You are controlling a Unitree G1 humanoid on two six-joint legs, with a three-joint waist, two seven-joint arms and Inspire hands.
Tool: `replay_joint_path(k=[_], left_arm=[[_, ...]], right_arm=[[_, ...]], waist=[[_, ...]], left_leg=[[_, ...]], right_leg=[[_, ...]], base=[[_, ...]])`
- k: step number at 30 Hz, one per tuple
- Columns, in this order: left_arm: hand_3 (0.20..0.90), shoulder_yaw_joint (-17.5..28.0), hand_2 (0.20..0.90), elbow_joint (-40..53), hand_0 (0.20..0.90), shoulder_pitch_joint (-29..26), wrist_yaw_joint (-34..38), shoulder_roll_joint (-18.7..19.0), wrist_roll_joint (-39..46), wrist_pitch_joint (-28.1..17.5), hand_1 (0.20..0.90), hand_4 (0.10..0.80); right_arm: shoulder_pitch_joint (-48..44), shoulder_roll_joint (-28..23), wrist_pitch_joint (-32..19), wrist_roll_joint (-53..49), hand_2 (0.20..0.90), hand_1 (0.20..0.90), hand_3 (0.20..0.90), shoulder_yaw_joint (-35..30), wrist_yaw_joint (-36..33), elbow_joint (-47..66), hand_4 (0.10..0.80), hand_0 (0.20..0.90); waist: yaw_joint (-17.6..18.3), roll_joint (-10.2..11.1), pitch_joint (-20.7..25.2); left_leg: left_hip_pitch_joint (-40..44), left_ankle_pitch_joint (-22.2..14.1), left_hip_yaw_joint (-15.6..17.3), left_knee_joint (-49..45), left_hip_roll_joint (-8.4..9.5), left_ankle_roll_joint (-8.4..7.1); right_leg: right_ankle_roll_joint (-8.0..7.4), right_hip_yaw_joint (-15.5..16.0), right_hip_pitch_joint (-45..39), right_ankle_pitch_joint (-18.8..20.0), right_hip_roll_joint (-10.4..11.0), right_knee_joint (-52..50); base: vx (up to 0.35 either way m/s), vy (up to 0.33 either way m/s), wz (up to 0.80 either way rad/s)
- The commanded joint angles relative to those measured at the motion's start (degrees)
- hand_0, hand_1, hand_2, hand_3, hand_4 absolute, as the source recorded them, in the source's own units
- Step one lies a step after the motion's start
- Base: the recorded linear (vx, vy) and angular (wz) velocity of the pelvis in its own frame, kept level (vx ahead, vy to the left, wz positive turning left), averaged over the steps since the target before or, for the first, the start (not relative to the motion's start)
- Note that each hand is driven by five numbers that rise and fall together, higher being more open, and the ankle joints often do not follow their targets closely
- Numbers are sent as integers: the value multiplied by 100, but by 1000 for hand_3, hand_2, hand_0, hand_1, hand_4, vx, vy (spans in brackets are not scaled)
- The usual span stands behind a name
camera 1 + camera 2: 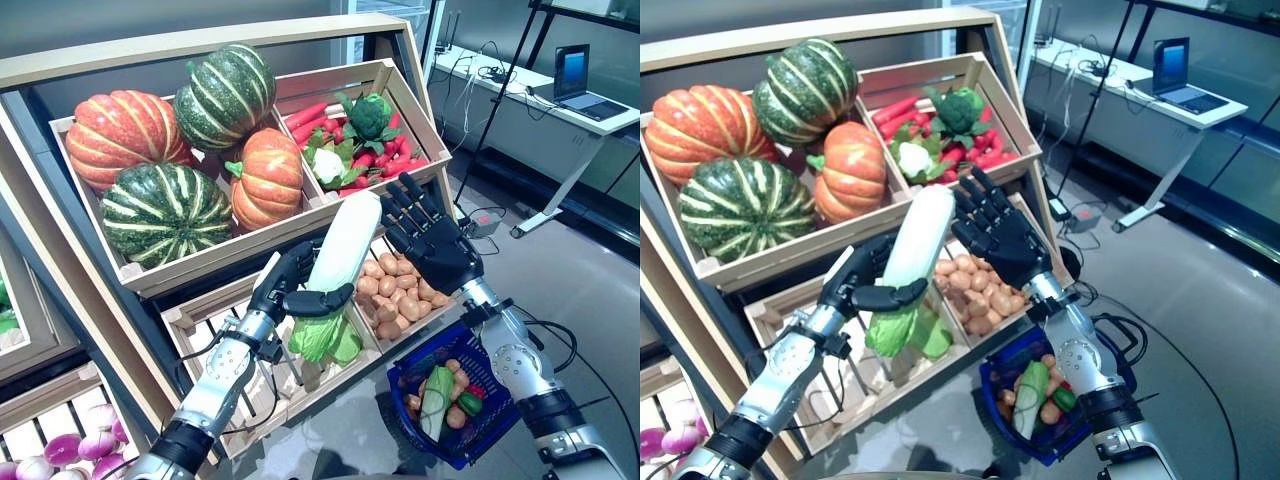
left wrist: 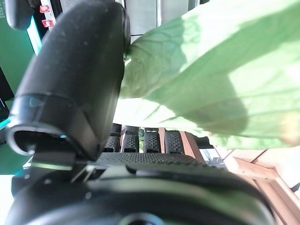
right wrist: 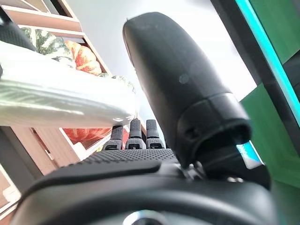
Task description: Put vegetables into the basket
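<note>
With a few vegetables already in the blue basket (image 1: 485,425) at lower right, my left hand (image 1: 285,290) grips a cabbage (image 1: 340,265) at frame centre; my right hand (image 1: 425,240) waits beside it, fingers straight.

Counts, head views: 4 pumpkins in upper-left crate (image 1: 70,135), i.e. 2 orange (big (image 1: 122,135), small (image 1: 265,178)) and 2 green-striped (top (image 1: 224,96), lower (image 1: 165,212)). 1 broccoli (image 1: 368,115) and 1 cauliflower (image 1: 328,165) sat in upper-right crate (image 1: 420,120) with a pile of red veg (image 1: 390,152), too overlapped to count. 1 long white-and-green cabbage (image 1: 338,262) was up in the air. Potatoes (image 1: 392,292) in lower crate: many, no exact no. 1 blue basket (image 1: 480,435) held several veg, incl. 1 pale-green long one (image 1: 436,402). Purple-white turnips (image 1: 75,450) at lower left: approx. 6 showed. 2 hands: left (image 1: 285,290), right (image 1: 430,245). 1 desk (image 1: 540,100) w/ 1 laptop (image 1: 580,80).
</note>
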State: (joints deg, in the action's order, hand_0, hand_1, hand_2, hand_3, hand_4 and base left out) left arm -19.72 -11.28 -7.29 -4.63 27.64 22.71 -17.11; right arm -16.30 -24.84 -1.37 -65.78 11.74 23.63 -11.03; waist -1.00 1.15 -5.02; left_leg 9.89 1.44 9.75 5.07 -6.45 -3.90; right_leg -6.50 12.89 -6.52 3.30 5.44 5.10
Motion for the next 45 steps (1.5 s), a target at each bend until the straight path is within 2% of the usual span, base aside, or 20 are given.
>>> replay_joint_path(k=[1, 7, 14, 22, 23, 24, 25, 45], left_arm=[[300, -587, 300, 580, 300, -1385, -73, -11, -410, -960, 300, 400], [300, -626, 300, 757, 300, -1471, 447, 56, -925, -970, 300, 400], [300, -683, 300, 868, 300, -1522, 816, 2, -1210, -905, 300, 400], [300, -762, 300, 837, 300, -1528, 700, -61, -996, -887, 300, 400], [300, -770, 300, 829, 300, -1535, 692, -60, -986, -884, 300, 400], [300, -778, 300, 830, 300, -1541, 683, -51, -965, -873, 300, 400], [300, -794, 300, 828, 300, -1551, 685, -55, -962, -861, 300, 400], [300, -809, 300, 776, 300, -1517, 592, -58, -898, -849, 300, 400]], right_arm=[[-1011, 257, -180, 16, 900, 900, 900, 174, -392, -83, 800, 900], [-1034, 272, -718, 909, 900, 900, 900, 225, -1409, -265, 800, 900], [-1133, 464, -993, 1326, 900, 900, 900, 246, -2327, -226, 800, 900], [-1229, 661, -1115, 889, 900, 900, 900, 330, -2001, -37, 800, 900], [-1260, 657, -1149, 848, 742, 742, 742, 325, -2005, -42, 695, 742], [-1270, 663, -1187, 849, 396, 396, 396, 327, -2034, -51, 464, 396], [-1306, 668, -1220, 822, 300, 300, 300, 317, -1968, -86, 400, 300], [-1217, 651, -1212, 482, 300, 300, 300, 142, -1775, -77, 400, 300]], waist=[[4, 94, 357], [32, 89, 326], [45, 70, 297], [15, 49, 286], [10, 46, 288], [3, 43, 292], [-6, 44, 287], [33, 65, 321]], left_leg=[[-129, -276, -96, -7, 74, 4], [-129, -275, -100, -7, 75, 10], [-126, -284, -103, -7, 91, 22], [-151, -283, -132, -7, 105, 26], [-151, -284, -138, -7, 104, 24], [-152, -286, -139, -7, 103, 22], [-154, -286, -149, -7, 103, 22], [-145, -292, -122, -7, 80, 14]], right_leg=[[-31, -85, -261, -222, 156, -35], [-37, -139, -247, -202, 160, -33], [-34, -184, -238, -183, 166, -30], [-34, -177, -225, -183, 175, -35], [-35, -171, -227, -184, 177, -35], [-35, -167, -229, -189, 178, -36], [-36, -158, -232, -189, 179, -33], [-44, -209, -210, -167, 159, -10]], base=[[0, 0, 0], [0, 0, 0], [0, 0, 0], [0, 0, 0], [0, 0, 0], [0, 0, 0], [0, 0, 0], [0, 0, 0]])
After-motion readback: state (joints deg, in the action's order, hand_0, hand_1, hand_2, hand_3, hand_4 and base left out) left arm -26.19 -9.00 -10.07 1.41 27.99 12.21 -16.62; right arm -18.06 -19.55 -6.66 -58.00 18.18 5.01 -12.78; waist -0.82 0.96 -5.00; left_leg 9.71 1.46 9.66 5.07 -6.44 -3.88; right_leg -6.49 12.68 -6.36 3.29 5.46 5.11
